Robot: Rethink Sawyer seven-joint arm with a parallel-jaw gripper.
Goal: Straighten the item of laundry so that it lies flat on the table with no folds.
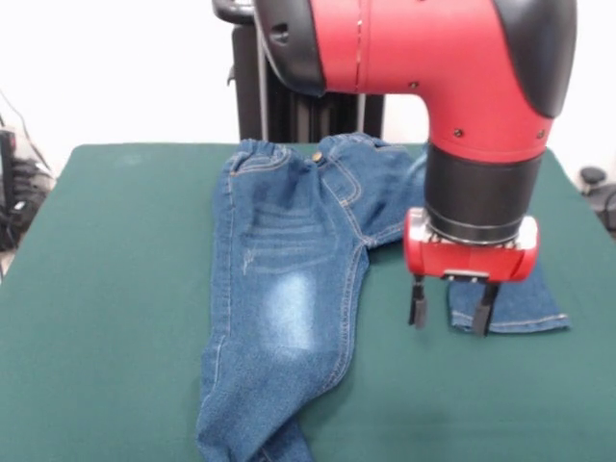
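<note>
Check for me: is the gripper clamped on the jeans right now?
No, the gripper hangs open with its fingers spread and nothing between them, beside the jeans, in front of one leg's hem.

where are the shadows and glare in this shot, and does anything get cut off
Front view: lighting is soft and even, with only a faint shadow on the dark green felt table under the open black gripper; mild sheen on the glossy red arm shell; the white wall behind is washed out; the blue denim jeans run off the bottom edge, and the arm hides part of one leg.
</note>
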